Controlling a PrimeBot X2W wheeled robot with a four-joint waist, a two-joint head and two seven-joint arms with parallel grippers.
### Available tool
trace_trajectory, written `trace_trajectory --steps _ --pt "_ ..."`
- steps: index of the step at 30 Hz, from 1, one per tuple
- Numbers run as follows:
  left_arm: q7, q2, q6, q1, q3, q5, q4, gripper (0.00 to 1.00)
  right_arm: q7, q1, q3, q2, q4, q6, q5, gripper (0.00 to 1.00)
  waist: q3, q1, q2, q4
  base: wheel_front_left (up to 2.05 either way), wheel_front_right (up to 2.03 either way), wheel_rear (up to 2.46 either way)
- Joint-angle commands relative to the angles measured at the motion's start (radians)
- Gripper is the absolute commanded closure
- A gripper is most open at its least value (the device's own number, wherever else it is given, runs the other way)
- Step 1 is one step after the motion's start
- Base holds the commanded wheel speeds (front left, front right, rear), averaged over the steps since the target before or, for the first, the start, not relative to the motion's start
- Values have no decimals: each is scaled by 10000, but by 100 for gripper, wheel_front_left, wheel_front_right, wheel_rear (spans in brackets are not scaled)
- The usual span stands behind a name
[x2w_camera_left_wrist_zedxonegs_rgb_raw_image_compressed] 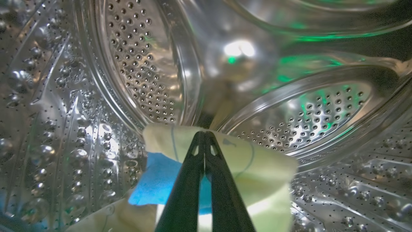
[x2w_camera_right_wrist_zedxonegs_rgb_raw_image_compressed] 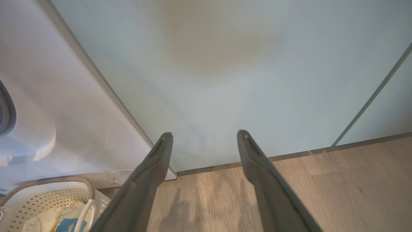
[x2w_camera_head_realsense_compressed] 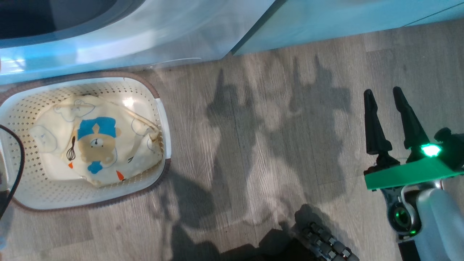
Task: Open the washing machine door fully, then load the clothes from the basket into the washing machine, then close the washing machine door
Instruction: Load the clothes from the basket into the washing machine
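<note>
- left gripper (x2w_camera_left_wrist_zedxonegs_rgb_raw_image_compressed: 204,135) is clamped on the clothes (x2w_camera_left_wrist_zedxonegs_rgb_raw_image_compressed: 264,170) inside the drum (x2w_camera_left_wrist_zedxonegs_rgb_raw_image_compressed: 141,64); best let go well inside
- right gripper (x2w_camera_head_realsense_compressed: 382,90) hangs, jaws apart, over the floor (x2w_camera_head_realsense_compressed: 275,145)

Bear-print clothes (x2w_camera_head_realsense_compressed: 98,141) lie in the basket (x2w_camera_head_realsense_compressed: 21,108) beside the washing machine (x2w_camera_head_realsense_compressed: 163,32).

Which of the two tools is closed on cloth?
The left tool, shut on the clothes inside the steel drum; the right tool stands open, empty, above the floor.
</note>
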Motion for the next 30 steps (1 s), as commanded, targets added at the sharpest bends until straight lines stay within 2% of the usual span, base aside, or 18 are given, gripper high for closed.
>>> trace_trajectory --steps 1,6,7,9,10,18,30 --pt "-48 422 -12 -263 70 148 -447 100 -95 -17 174 -33 -280 -29 96 0 23 -1 0 -20 0 0 0" --pt "-49 414 -169 62 -38 646 -342 100 -95 -40 189 -33 -241 -29 105 0 -12 -1 0 -30 0 0 0" --pt "-49 395 -205 130 -120 716 -101 85 -95 -21 185 -33 -230 -29 110 0 -60 -1 0 -19 0 0 0" --pt "-49 334 -287 172 -271 801 402 22 -95 22 182 -33 -195 -29 120 0 -154 -1 0 23 0 0 0" --pt "-42 263 -422 158 -375 825 809 0 -95 39 202 -33 -151 -29 100 0 -278 -1 0 72 0 0 0" --pt "152 -83 -1006 583 -736 845 1766 0 -95 201 40 -33 -58 -29 -54 0 -1126 -1 0 289 0 0 0" --pt "190 -658 -1594 2728 -1375 852 2059 0 -95 1009 -209 -33 145 -29 -332 0 -2902 -1 0 757 0 0 0"
